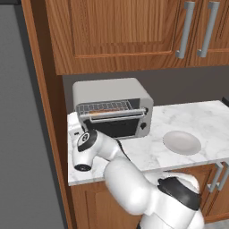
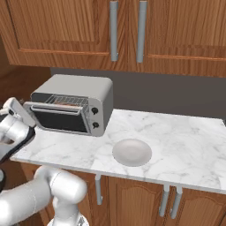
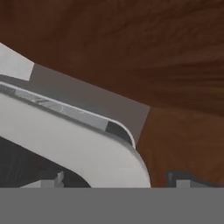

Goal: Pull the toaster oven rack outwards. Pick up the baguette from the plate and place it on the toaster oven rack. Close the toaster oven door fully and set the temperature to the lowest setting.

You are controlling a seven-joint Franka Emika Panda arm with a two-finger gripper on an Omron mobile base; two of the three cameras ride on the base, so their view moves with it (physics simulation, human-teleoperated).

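The light-grey toaster oven [image 1: 112, 91] stands at the counter's left end. Its door [image 2: 58, 118] leans half raised, silver bar handle [image 1: 117, 114] along the top edge. Through the gap above the door I see the wire rack [image 1: 103, 106] and an orange-brown strip of the baguette [image 1: 103, 111] lying on it. The off-white plate [image 1: 182, 142] sits bare to the oven's right. My gripper [image 2: 20, 111] is at the door's left corner, below and in front of it. In the hand view its fingertips [image 3: 57, 178] stand wide apart, open, with the door's rounded frame corner [image 3: 100, 157] just above them.
Two black knobs [image 2: 93, 111] sit on the oven's right front panel. A tall wooden side panel [image 1: 42, 98] rises right beside the oven's left. Wall cabinets [image 1: 134, 31] hang overhead. Marble counter [image 2: 176, 137] stretches to the right of the plate.
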